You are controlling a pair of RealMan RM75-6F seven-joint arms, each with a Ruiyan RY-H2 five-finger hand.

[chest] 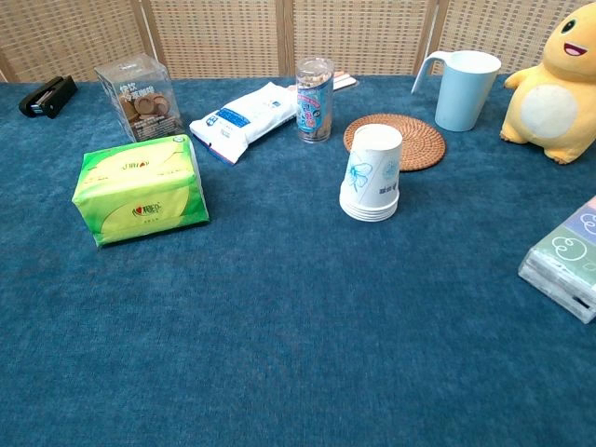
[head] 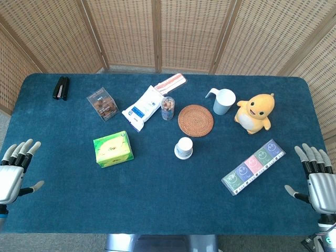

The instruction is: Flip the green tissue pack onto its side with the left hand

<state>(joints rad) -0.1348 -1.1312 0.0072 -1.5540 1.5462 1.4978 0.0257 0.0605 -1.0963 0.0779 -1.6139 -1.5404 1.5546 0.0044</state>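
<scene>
The green tissue pack (head: pixel 113 149) lies flat on the blue table, left of centre; in the chest view the green tissue pack (chest: pixel 142 189) shows its broad printed face upward. My left hand (head: pixel 14 169) hovers at the table's left edge with fingers spread and nothing in it, well to the left of the pack. At the right edge my right hand (head: pixel 317 176) is likewise spread and holds nothing. Neither hand appears in the chest view.
Behind the pack stand a clear snack box (head: pixel 103 103), a white wipes pack (head: pixel 143 107) and a small jar (head: pixel 167 107). A woven coaster (head: pixel 196 120), stacked paper cups (head: pixel 184 148), a blue mug (head: pixel 222 101), a yellow duck toy (head: pixel 254 113), a pastel tissue strip (head: pixel 253 166) and a black stapler (head: pixel 61 87) are also here.
</scene>
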